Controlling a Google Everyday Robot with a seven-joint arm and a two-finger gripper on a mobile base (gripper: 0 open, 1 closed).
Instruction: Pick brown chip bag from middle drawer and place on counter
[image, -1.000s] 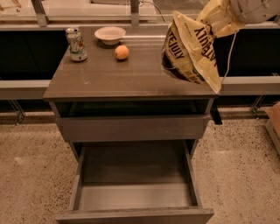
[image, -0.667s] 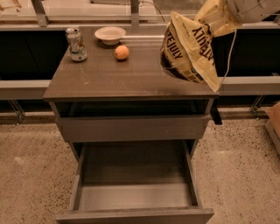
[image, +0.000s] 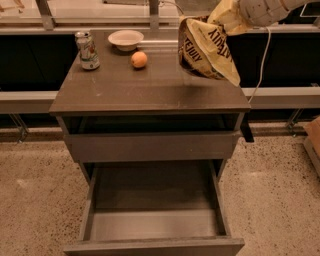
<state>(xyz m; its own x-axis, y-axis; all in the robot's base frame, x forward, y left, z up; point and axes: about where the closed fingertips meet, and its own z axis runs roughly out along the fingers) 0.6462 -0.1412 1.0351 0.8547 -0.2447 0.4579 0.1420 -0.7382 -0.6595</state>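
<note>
Your hand grips the brown chip bag by its top. The bag hangs tilted below it, over the surface.

Arm comes in from top-right corner: pale, ribbed segments, angled down-left twd the gripper; rest is out of frame. Gripper sits at top of view, right of centre, above back-right part of counter, well clear of the surface. Tan fingers pinched on upper edge of chip bag, which hangs off them, tilted. Thin white cable droops behind arm.
</note>
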